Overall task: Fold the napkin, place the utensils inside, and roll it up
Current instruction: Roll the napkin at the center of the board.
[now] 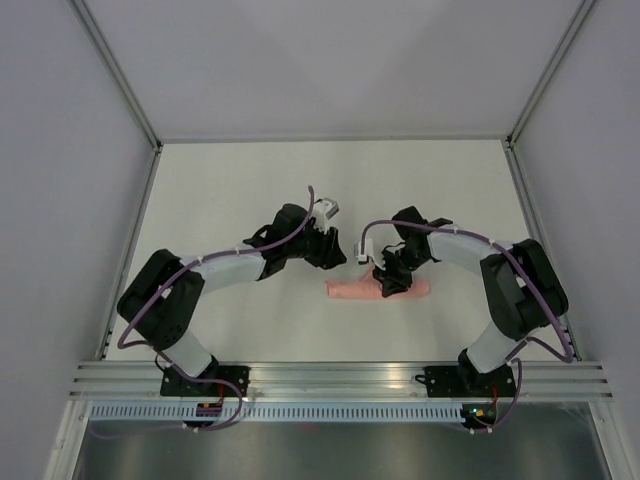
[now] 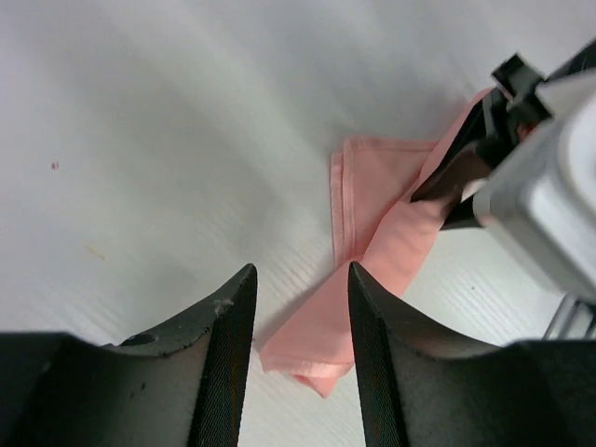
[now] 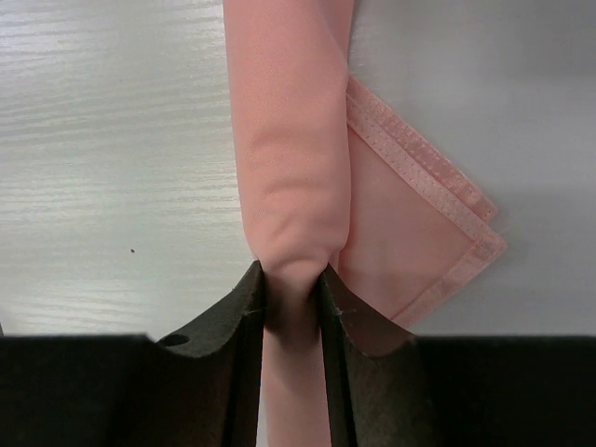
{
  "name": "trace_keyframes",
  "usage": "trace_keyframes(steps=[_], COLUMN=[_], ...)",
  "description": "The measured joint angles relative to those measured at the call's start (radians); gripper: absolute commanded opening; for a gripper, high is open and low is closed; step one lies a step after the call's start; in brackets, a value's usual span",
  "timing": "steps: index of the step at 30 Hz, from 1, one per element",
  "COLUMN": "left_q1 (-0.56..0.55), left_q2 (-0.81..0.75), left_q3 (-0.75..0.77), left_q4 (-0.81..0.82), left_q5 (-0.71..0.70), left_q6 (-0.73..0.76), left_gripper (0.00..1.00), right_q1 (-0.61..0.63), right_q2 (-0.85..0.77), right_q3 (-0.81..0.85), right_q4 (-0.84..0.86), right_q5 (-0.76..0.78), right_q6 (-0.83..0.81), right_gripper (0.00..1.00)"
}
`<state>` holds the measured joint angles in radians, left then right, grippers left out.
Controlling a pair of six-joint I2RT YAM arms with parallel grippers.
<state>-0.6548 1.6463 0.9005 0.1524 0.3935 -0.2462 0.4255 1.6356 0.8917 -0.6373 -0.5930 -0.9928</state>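
at 4 o'clock of my empty, parted left gripper (image 2: 300,279), my right gripper (image 3: 291,284) clamps the nearly rolled napkin (image 3: 289,140); i'd tuck its loose corner (image 3: 438,237) next.

No writing, label, brand, number or sign can be read anywhere in this scene, from overhead or from either wrist.
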Motion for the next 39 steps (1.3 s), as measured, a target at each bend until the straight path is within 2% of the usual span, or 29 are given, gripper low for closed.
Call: trace_keyframes(steps=[3,6,7,12,15,21,28,31,32,35,39], left_q1=[-0.047,-0.129,-0.189,-0.401,-0.483,-0.565,-0.580,-0.580,-0.581,-0.583,-0.584], left_q2=[-0.060,-0.103,-0.112,-0.118,-0.084,0.063,0.184,0.204,0.208,0.216,0.227], left_q3=[-0.116,-0.207,-0.226,-0.245,-0.238,-0.191,-0.135,-0.116,-0.112,-0.103,-0.074], left_q4=[0.079,0.144,0.161,0.244,0.289,0.318,0.377,0.381,0.381,0.367,0.322], left_q5=[-0.100,-0.230,-0.275,-0.471,-0.547,-0.643,-0.706,-0.708,-0.707,-0.692,-0.660], left_q6=[0.006,0.051,0.076,0.245,0.360,0.555,0.702,0.731,0.737,0.746,0.750], left_gripper=[0.51,0.53,0.53,0.56,0.57,0.58,0.58,0.56,0.51,0.45,0.25], right_q1=[-0.018,-0.031,-0.033,-0.043,-0.049,-0.061,-0.071,-0.073,-0.076,-0.081,-0.087], right_q2=[0.064,0.129,0.149,0.226,0.259,0.326,0.389,0.406,0.413,0.429,0.449], right_q3=[0.063,0.127,0.148,0.223,0.251,0.311,0.357,0.373,0.379,0.394,0.412], right_q4=[-0.070,-0.141,-0.164,-0.254,-0.293,-0.378,-0.464,-0.490,-0.499,-0.520,-0.550], right_q5=[-0.033,-0.068,-0.076,-0.119,-0.140,-0.175,-0.205,-0.207,-0.208,-0.212,-0.210], right_q6=[-0.022,-0.043,-0.050,-0.075,-0.081,-0.091,-0.102,-0.105,-0.106,-0.109,-0.112], right_gripper=[0.21,0.21,0.22,0.21,0.22,0.22,0.22,0.22,0.22,0.22,0.22])
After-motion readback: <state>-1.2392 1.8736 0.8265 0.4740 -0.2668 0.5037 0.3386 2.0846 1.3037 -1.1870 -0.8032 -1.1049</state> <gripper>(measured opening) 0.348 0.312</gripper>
